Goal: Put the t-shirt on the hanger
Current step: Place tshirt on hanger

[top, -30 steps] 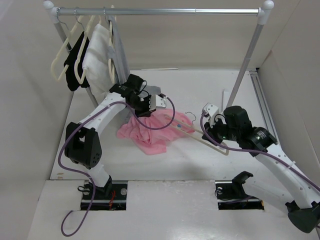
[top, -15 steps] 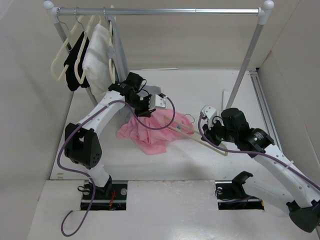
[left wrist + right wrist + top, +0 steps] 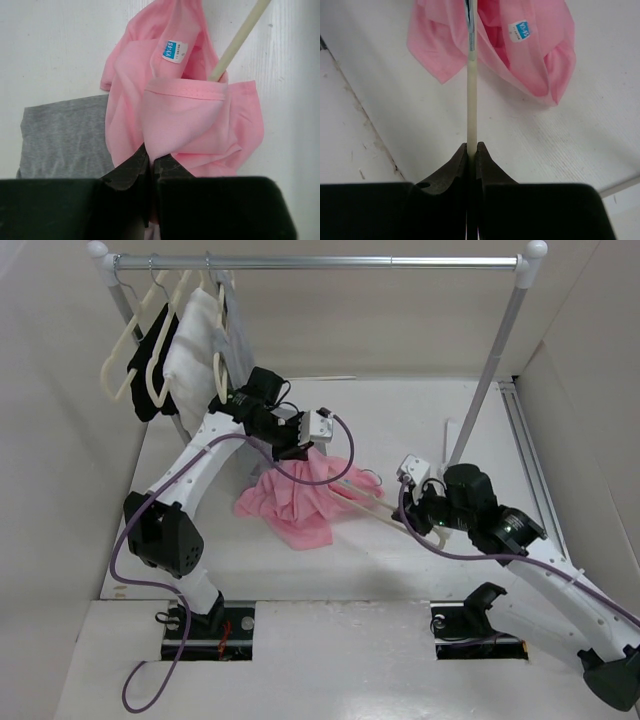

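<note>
My left end effector (image 3: 150,156) pinches the t-shirt (image 3: 190,120), drawn farther rearward than before. My right end effector (image 3: 471,149) clamps the hanger (image 3: 471,100).

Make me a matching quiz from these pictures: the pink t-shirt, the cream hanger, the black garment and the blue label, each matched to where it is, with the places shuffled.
1 t-shirt
2 hanger
3 black garment
4 label

A clamped in the right gripper
B hanging from the rail
C pinched by the left gripper
D inside the t-shirt's neck

Pairs: 1-C, 2-A, 3-B, 4-D.
</note>
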`<state>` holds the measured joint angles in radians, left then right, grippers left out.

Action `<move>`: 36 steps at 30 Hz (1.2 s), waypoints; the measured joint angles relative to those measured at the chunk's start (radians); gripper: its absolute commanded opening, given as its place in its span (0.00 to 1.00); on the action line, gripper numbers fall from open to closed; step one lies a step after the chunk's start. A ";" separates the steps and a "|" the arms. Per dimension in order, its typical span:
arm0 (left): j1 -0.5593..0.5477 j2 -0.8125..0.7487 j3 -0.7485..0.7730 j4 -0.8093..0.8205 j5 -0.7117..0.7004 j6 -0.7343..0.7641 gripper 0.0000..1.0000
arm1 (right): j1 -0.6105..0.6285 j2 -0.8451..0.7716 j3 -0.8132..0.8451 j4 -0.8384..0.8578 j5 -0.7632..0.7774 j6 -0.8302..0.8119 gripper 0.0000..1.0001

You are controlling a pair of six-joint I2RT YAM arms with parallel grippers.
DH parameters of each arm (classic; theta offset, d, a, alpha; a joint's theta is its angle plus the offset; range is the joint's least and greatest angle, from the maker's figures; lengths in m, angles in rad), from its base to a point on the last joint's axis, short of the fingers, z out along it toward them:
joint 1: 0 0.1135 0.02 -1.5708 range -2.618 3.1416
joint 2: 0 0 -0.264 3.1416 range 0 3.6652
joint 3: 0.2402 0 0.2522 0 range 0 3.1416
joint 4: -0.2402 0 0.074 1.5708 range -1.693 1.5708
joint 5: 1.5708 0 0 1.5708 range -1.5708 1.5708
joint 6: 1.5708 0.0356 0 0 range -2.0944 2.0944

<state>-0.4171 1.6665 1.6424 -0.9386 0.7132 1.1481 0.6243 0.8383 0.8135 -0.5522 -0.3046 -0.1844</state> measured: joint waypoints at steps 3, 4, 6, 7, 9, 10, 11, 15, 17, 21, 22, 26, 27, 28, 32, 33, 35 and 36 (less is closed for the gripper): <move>0.000 0.000 0.011 -0.021 0.008 0.001 0.00 | 0.000 -0.051 -0.020 0.011 -0.029 -0.003 0.00; 0.000 0.000 0.012 -0.028 0.009 0.003 0.00 | 0.000 -0.062 -0.025 0.016 -0.040 -0.003 0.00; -0.001 0.000 0.016 -0.048 0.008 0.007 0.00 | 0.000 -0.072 -0.031 0.023 -0.062 -0.003 0.00; -0.001 0.002 0.023 -0.062 0.008 0.010 0.00 | 0.000 -0.072 -0.034 0.026 -0.071 -0.003 0.00; -0.002 0.003 0.046 -0.084 0.008 0.014 0.00 | 0.000 -0.066 -0.044 0.042 -0.081 -0.002 0.00; -0.002 0.005 0.063 -0.096 0.009 0.016 0.00 | 0.000 -0.061 -0.047 0.047 -0.081 0.001 0.00; -0.004 0.005 0.078 -0.106 0.011 0.017 0.00 | 0.000 -0.056 -0.051 0.063 -0.080 0.002 0.00; -0.017 0.005 0.130 -0.137 0.025 0.020 0.00 | 0.000 -0.023 -0.061 0.102 -0.048 0.010 0.00; -0.027 0.005 0.140 -0.141 0.034 0.022 0.00 | 0.000 -0.010 -0.062 0.126 -0.034 0.010 0.00; -0.039 0.005 0.140 -0.152 0.047 0.023 0.00 | 0.000 0.005 -0.077 0.179 -0.016 0.014 0.00; -0.039 0.005 0.140 -0.153 0.047 0.023 0.00 | 0.000 0.012 -0.078 0.187 -0.013 0.016 0.00; -0.041 0.005 0.140 -0.153 0.059 0.022 0.00 | 0.001 0.058 -0.078 0.255 -0.007 0.016 0.00; -0.042 0.005 0.140 -0.151 0.063 0.022 0.00 | 0.001 0.071 -0.078 0.270 -0.007 0.016 0.00; -0.043 0.005 0.140 -0.150 0.063 0.022 0.03 | 0.001 0.084 -0.078 0.283 -0.008 0.013 0.00; -0.048 0.002 0.116 -0.124 0.047 0.027 0.24 | 0.002 0.106 -0.078 0.302 -0.013 0.000 0.00; -0.048 0.000 0.098 -0.112 0.036 0.032 0.28 | 0.003 0.105 -0.078 0.304 -0.017 -0.003 0.00; -0.054 -0.005 0.049 -0.089 0.017 0.040 0.39 | 0.004 0.103 -0.078 0.314 -0.025 -0.007 0.00; -0.058 -0.006 0.027 -0.080 0.010 0.045 0.44 | 0.004 0.102 -0.078 0.317 -0.028 -0.010 0.00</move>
<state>-0.4751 1.6600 1.6691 -1.0183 0.7235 1.1927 0.6285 0.9401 0.7357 -0.2352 -0.3328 -0.1940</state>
